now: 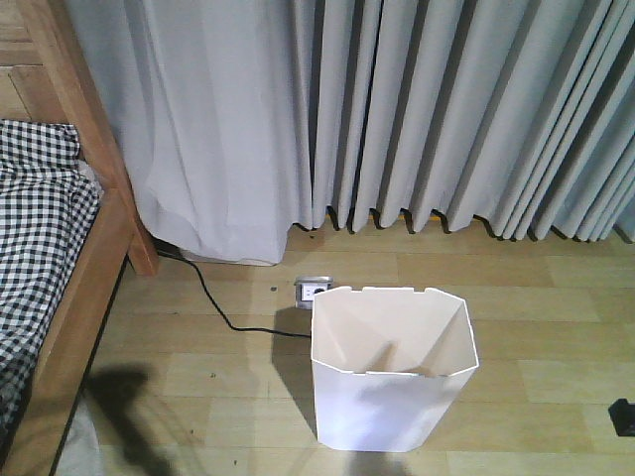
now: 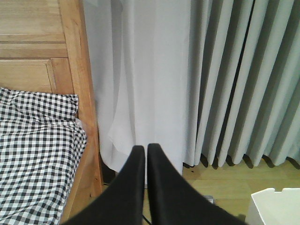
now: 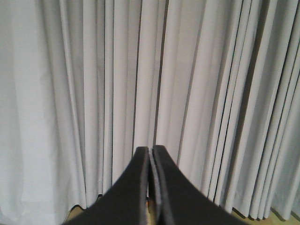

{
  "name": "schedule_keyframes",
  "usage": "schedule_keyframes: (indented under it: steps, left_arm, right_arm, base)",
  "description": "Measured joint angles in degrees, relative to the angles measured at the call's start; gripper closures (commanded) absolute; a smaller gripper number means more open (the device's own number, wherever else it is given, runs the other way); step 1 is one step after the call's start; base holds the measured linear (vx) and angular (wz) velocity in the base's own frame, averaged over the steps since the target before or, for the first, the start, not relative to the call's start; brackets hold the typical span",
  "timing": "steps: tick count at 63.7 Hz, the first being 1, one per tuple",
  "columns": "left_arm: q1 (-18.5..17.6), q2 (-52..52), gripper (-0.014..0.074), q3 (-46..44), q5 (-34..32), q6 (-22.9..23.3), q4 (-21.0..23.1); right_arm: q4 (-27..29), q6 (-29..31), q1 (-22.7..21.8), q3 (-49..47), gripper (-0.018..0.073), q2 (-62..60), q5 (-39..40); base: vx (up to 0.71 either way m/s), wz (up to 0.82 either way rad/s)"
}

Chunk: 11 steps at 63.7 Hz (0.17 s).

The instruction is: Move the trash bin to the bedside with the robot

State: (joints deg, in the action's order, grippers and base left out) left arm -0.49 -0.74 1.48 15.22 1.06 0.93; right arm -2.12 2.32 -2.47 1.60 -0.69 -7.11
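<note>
The white trash bin (image 1: 392, 372) stands upright on the wooden floor, cream inside, to the right of the bed; its rim corner shows in the left wrist view (image 2: 276, 204). The bed (image 1: 45, 258) with light wooden frame and black-and-white checked bedding is at the left, also in the left wrist view (image 2: 37, 154). My left gripper (image 2: 145, 149) is shut and empty, raised, pointing at the curtain beside the bed frame. My right gripper (image 3: 151, 150) is shut and empty, facing the curtain. Neither arm shows in the front view.
Grey curtains (image 1: 397, 109) hang along the whole back wall. A black cable (image 1: 213, 302) runs over the floor to a small floor socket (image 1: 310, 291) just behind the bin. A small dark object (image 1: 623, 415) lies at the right edge.
</note>
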Motion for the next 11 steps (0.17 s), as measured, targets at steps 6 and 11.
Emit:
schedule_keyframes:
  steps: [6, 11]
  left_arm:
    - [0.00, 0.00, 0.0602, 0.00, 0.00, 0.00, 0.00]
    - [0.00, 0.00, 0.0602, 0.00, 0.00, 0.00, 0.00]
  right_arm:
    - [0.00, 0.00, 0.00, 0.00, 0.0568, 0.00, 0.00]
    - [0.05, 0.00, 0.00, 0.00, 0.0568, 0.00, -0.06]
  base:
    - [0.00, 0.00]
    - [0.00, 0.00]
